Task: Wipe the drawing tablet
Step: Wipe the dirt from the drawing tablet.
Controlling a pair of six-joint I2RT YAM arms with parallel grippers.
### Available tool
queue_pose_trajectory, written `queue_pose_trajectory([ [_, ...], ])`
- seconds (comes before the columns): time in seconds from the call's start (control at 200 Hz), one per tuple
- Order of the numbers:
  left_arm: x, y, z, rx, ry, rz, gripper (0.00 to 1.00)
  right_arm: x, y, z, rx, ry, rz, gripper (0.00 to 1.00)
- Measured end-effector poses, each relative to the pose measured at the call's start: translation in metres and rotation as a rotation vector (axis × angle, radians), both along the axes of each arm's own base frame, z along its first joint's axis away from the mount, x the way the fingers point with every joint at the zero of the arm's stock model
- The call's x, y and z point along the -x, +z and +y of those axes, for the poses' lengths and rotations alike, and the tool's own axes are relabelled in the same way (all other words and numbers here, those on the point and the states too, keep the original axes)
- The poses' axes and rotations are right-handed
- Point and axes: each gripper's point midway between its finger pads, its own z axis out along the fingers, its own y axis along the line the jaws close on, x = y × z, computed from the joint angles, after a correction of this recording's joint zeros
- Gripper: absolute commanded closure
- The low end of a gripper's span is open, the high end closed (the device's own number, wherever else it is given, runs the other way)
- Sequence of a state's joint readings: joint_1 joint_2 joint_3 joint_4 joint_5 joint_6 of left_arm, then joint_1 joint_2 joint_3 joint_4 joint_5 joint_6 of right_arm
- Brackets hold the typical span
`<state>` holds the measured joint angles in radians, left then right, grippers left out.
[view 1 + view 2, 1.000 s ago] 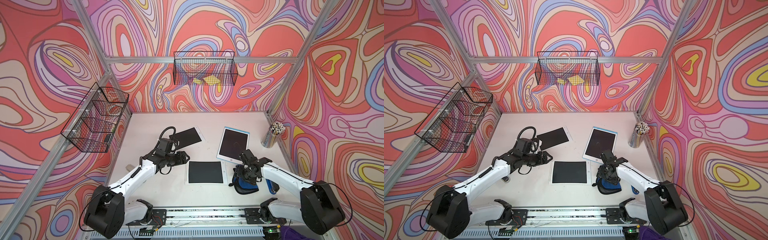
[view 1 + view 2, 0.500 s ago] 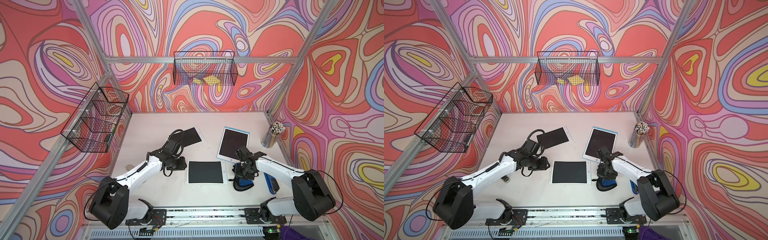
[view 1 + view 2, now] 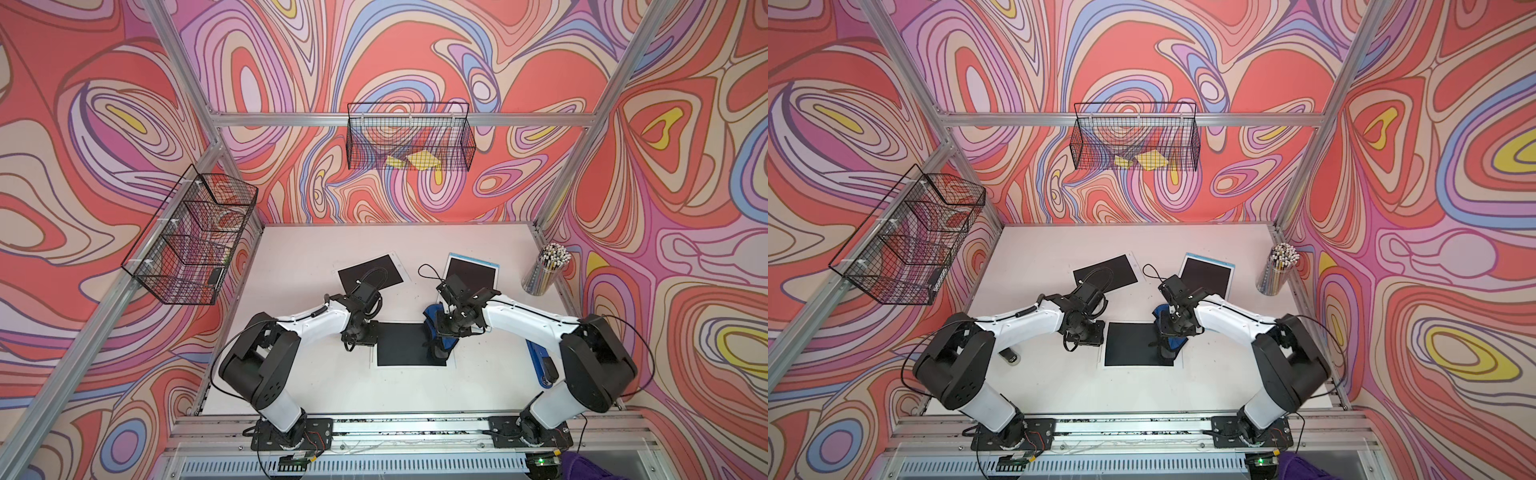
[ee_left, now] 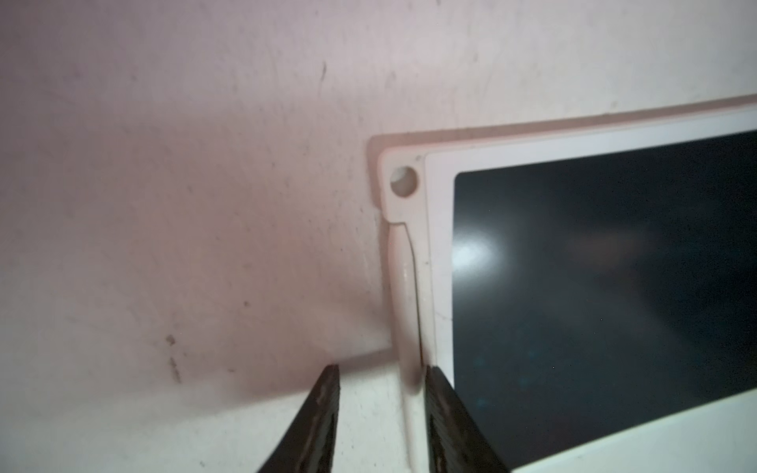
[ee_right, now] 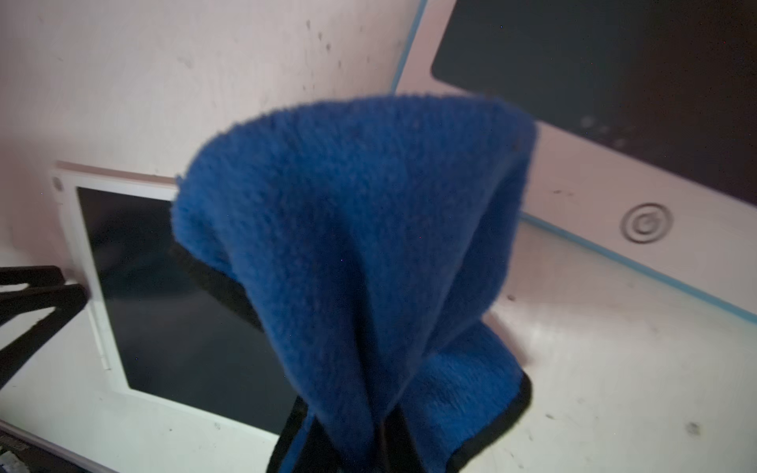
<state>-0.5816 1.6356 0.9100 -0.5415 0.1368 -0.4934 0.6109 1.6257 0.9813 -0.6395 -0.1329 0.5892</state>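
- Found right gripper [image 5: 383, 434] clenched tight on a bunched blue cloth [image 5: 360, 229], with the cloth's black-trimmed hem hanging from the grip.
- Placed that cloth, in both top views, across the right-hand edge of the drawing tablet [image 3: 409, 345], partly over the dark screen.
- Found left gripper [image 4: 383, 393] with jaws parted, straddling the tablet's white left edge: one side over bare table, clear of the frame, the other at the bezel beside the screen. Holding nothing. Unable to confirm contact with the bezel.
- Located the drawing tablet flat near table centre, between the two arms, screen dark, with a glare spot near one corner.
- Logged two more tablets farther back, neither touching the centre one: a black-screened tablet [image 3: 370, 274], set at an angle beyond the left wrist, and a blue-edged tablet [image 3: 473, 270] beyond the right wrist.
- Rated the pale tabletop as scuffed, with specks and smudges plain in both wrist views.
- Noted a pencil cup [image 3: 548, 270] at the far right, near the wall.
- Noted a flat blue item [image 3: 536, 361] beside the right arm, partly hidden; not identified.
- Recorded an aluminium frame [image 3: 399, 119] around the cell and walls printed in red, pink, lilac and blue swirls.
- Recorded a wire basket [image 3: 374, 141] on the back wall, holding yellow pieces [image 3: 422, 160], and a tiered wire basket [image 3: 191, 241] on the left wall.
- Recorded a front rail [image 3: 415, 428] carrying both arm bases.
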Motion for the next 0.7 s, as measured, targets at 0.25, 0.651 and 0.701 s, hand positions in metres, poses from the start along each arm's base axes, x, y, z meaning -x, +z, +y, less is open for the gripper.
queue_pose_trajectory([
  [0.25,-0.006,-0.001,-0.001,-0.009,-0.002,-0.014,0.69,-0.002,-0.021,0.026,-0.025,0.044,0.005,1.0],
  [0.651,-0.01,-0.002,-0.004,-0.03,-0.018,-0.033,0.79,-0.016,-0.022,0.117,-0.205,0.117,-0.048,1.0],
  [0.701,-0.01,-0.002,-0.004,-0.033,-0.017,-0.035,0.8,-0.016,-0.022,0.117,-0.216,0.116,-0.056,1.0],
])
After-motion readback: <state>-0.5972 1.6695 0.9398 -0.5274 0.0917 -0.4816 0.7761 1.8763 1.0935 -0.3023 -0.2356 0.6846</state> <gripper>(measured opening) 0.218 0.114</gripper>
